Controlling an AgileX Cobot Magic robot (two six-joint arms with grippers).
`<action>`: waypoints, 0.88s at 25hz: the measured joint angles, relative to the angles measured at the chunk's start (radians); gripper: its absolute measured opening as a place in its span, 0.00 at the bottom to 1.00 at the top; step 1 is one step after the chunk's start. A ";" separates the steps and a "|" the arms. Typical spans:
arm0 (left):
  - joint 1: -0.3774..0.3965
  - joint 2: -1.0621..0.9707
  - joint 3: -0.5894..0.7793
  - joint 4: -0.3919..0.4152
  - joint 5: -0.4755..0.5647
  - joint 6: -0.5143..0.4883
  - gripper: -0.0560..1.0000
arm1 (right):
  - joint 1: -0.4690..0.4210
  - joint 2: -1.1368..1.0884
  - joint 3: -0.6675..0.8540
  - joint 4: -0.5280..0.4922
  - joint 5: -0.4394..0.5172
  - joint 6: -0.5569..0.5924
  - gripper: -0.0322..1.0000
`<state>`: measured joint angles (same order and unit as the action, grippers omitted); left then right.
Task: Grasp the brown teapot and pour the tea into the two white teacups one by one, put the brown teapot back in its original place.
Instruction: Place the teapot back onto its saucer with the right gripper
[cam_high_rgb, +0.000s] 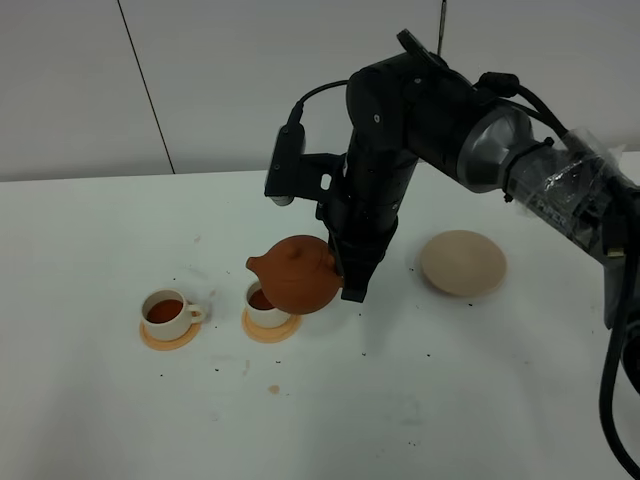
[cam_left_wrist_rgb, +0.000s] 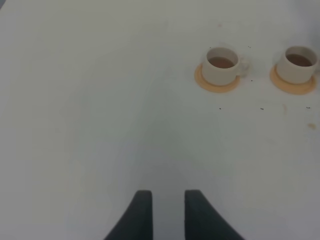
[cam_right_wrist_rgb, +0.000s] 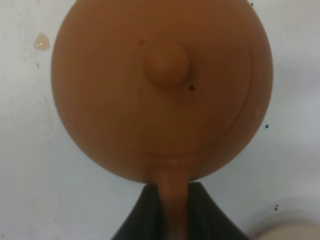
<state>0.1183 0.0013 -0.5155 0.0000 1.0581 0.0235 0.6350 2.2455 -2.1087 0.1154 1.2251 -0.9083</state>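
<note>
R hand (cam_right_wrist_rgb: 172, 212) clamped on teapot (cam_high_rgb: 298, 272) handle, above cup (cam_high_rgb: 264, 304).

place: lab or robot test room | evidence: bare white table (cam_high_rgb: 480, 400) under the right gripper (cam_high_rgb: 352, 290), plain white panelled wall (cam_high_rgb: 200, 80) behind it, black cabled robot arm (cam_high_rgb: 440, 120), staged tea set, no household furnishings
</note>
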 joint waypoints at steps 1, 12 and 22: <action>0.000 0.000 0.000 0.000 0.000 0.000 0.27 | 0.000 0.001 0.000 -0.002 0.000 0.000 0.12; 0.000 0.000 0.000 0.000 0.000 0.000 0.27 | -0.024 0.001 0.000 -0.080 0.001 0.007 0.12; 0.000 0.000 0.000 0.000 0.000 0.000 0.27 | -0.277 0.001 -0.005 0.014 0.000 0.016 0.12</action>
<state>0.1183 0.0013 -0.5155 0.0000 1.0581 0.0235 0.3582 2.2465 -2.1133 0.1296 1.2251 -0.8927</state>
